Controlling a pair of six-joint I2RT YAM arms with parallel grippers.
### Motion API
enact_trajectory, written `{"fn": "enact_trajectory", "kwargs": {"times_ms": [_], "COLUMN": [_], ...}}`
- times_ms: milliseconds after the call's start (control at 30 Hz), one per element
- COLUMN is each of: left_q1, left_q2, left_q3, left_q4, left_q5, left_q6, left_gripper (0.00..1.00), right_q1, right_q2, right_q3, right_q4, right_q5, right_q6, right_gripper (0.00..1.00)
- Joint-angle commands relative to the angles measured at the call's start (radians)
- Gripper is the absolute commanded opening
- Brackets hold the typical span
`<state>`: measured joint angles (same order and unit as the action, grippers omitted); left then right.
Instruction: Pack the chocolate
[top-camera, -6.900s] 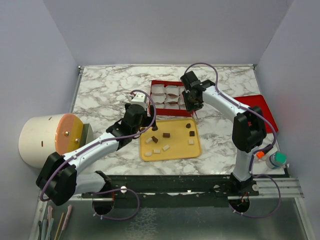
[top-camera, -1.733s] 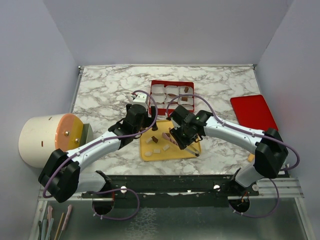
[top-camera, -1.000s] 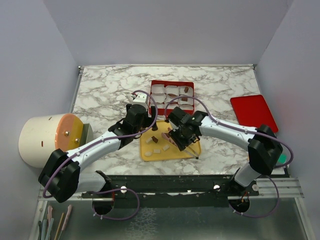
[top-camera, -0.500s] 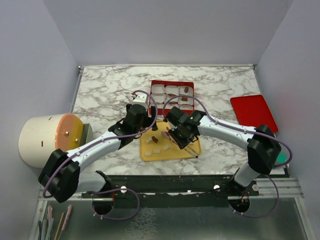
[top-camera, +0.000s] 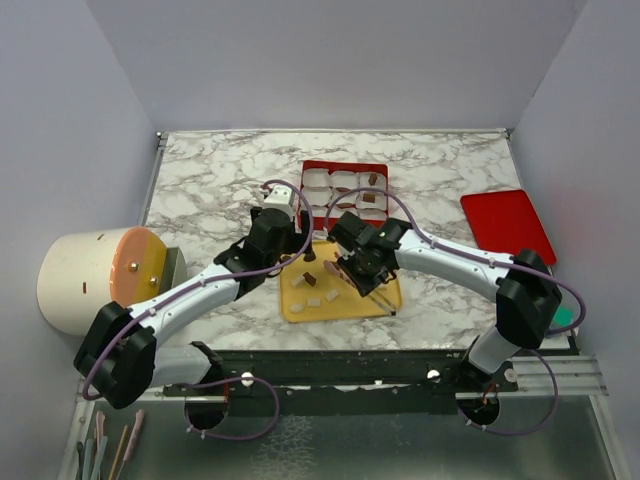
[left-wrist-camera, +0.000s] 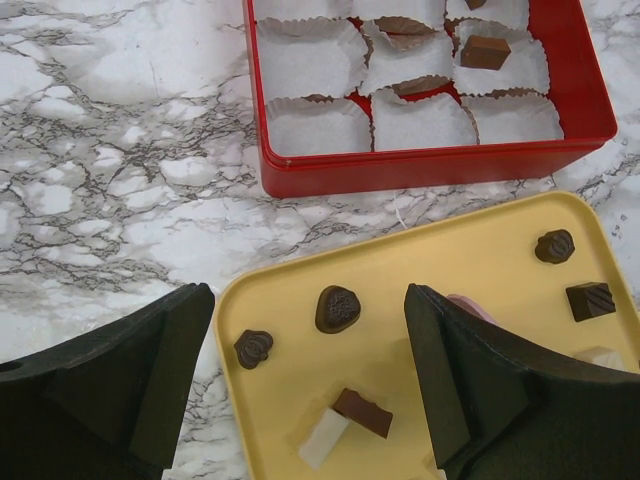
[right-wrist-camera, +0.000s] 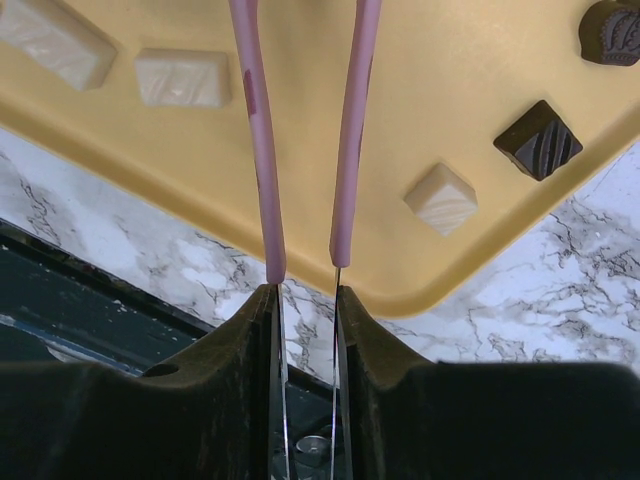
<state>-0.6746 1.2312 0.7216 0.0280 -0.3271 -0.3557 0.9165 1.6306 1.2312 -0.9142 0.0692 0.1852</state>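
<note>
The chocolate (left-wrist-camera: 338, 308) lay loose on the yellow tray (left-wrist-camera: 450, 240). A domed brown piece sat near its far left corner, with a smaller dark piece (left-wrist-camera: 254, 348) to its left. Nearer me was a mid-brown block (left-wrist-camera: 363, 412), its long axis slanting across the tray and one end touching a white piece (left-wrist-camera: 323, 440). A dark ridged square (left-wrist-camera: 590, 300) lay toward the right edge. Another brown bit (left-wrist-camera: 485, 52) sat in a paper cup (left-wrist-camera: 525, 78) of the red box (left-wrist-camera: 430, 165), which stood just beyond the tray on the counter (left-wrist-camera: 120, 180). My left hand (left-wrist-camera: 308, 292) hung above the tray, spread wide and holding nothing, with the domed piece straight ahead between its fingers. My right hand (right-wrist-camera: 305, 300) was pressed together on the tweezers (right-wrist-camera: 250, 150). Their pink arms ran away from it over the tray with a gap between them. The tips passed out of the wrist view, so I could not tell whether they pinched anything. Seen from the left wrist, a pink tip (left-wrist-camera: 462, 300) showed just beside that hand's right finger, between the domed piece and the ridged square. Seen from the right wrist, the square lay off to the right of the tweezers' line, not on it. I judged the right hand the picker, and that the pick would turn on bringing the tips sideways onto one of those two.
</note>
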Motion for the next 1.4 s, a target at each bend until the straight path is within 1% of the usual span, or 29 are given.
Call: {"fn": "enact_trajectory", "kwargs": {"times_ms": [0,367,633,1033,1200,1367], "left_q1": [-0.002,-0.003,-0.002,-0.003,-0.002,-0.003], "left_q2": [-0.034,-0.057,-0.066,-0.071,-0.075,-0.071], "left_q3": [-0.005,-0.008,-0.008,-0.013,-0.015,-0.016], "left_q4": [0.005,-0.007,-0.01,-0.002,0.0,0.001], "left_q5": [-0.038,-0.08,-0.083,-0.066,-0.066,-0.066], "left_q6": [-0.011,-0.019,-0.02,-0.022,-0.022,-0.021], "left_gripper": [0.87,0.87,0.87,0.87,0.87,0.87], "right_q1": [0.008,0.007,-0.027,-0.19,-0.231,-0.24], "right_q2": [-0.02,-0.018,0.055,0.237,0.298,0.327], "right_q3": [0.043,0.129,0.266,0.475,0.494,0.485], "right_q4": [-0.023,-0.043,-0.055,-0.022,-0.006,0.019], "right_q5": [0.034,0.134,0.189,0.172,0.14,0.114], "right_q6": [0.03,0.08,0.089,0.049,0.032,0.028], "right_gripper": [0.0,0.01,0.0,0.01,0.0,0.01]}}
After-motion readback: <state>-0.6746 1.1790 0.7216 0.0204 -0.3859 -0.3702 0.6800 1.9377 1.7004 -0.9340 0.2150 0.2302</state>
